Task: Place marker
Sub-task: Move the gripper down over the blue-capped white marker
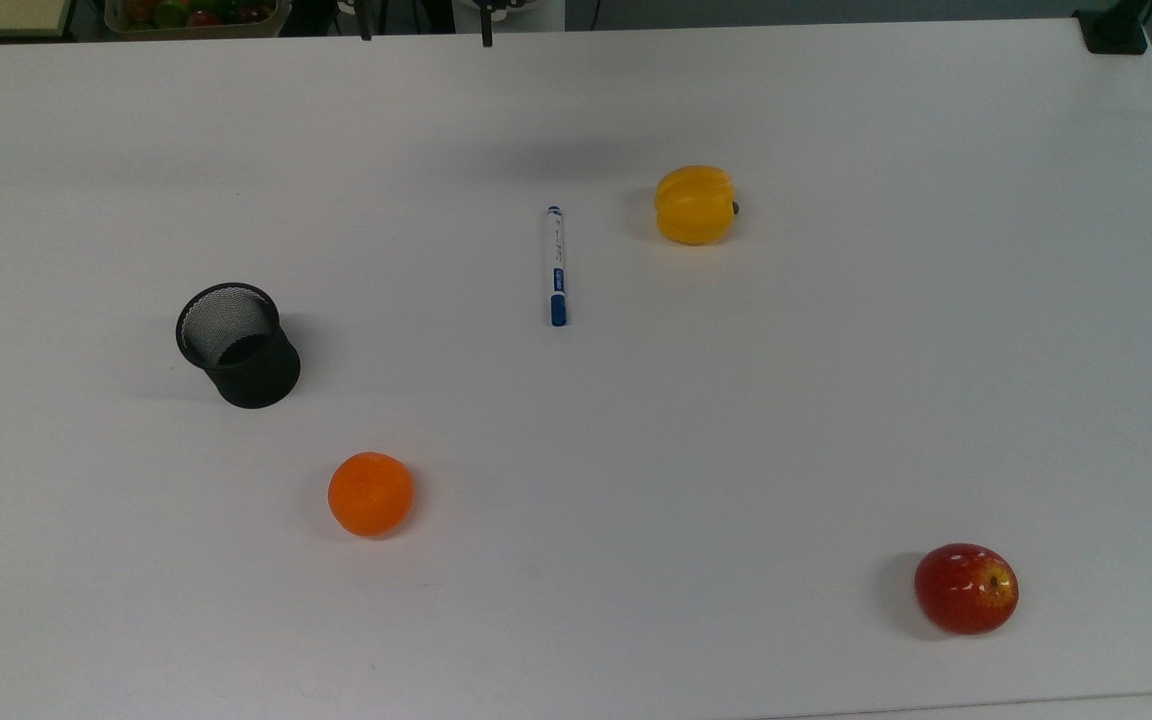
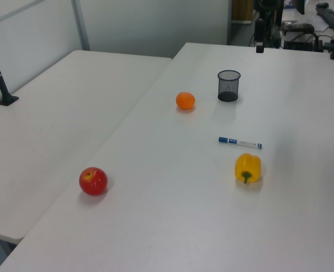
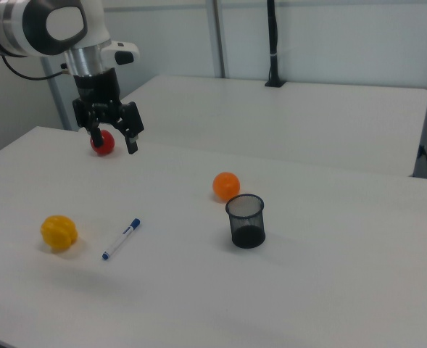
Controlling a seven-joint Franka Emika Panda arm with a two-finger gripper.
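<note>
Top view, marker (image 1: 556,265): lies flat on the white table (image 1: 736,420), near its centre, blue cap toward the lower edge, small blue end toward the upper edge.
Top view, neighbours: a yellow bell pepper (image 1: 696,204) sits near the marker on the top view's right; a black mesh cup (image 1: 237,344) stands upright well apart on the top view's left; an orange (image 1: 370,493) lies below the cup; a red apple (image 1: 966,588) lies far off at the lower right.
Top view, obstruction: nothing touches the marker or lies between it and the cup.

Left view, marker (image 2: 240,142): lies crosswise, blue cap toward the left view's left, just above the bell pepper (image 2: 248,168).
Left view, neighbours: the mesh cup (image 2: 228,85) stands farther back, the orange (image 2: 185,100) to its left, the apple (image 2: 93,181) near the table's front left edge.

Right view, gripper (image 3: 114,139): hangs in the air above the table, fingers spread apart, holding nothing; the apple (image 3: 103,144) shows partly behind it.
Right view, marker (image 3: 121,238): lies on the table below the gripper and well apart from it, between the bell pepper (image 3: 59,233) and the mesh cup (image 3: 246,220).
Right view, orange (image 3: 226,185): sits just behind the cup.
</note>
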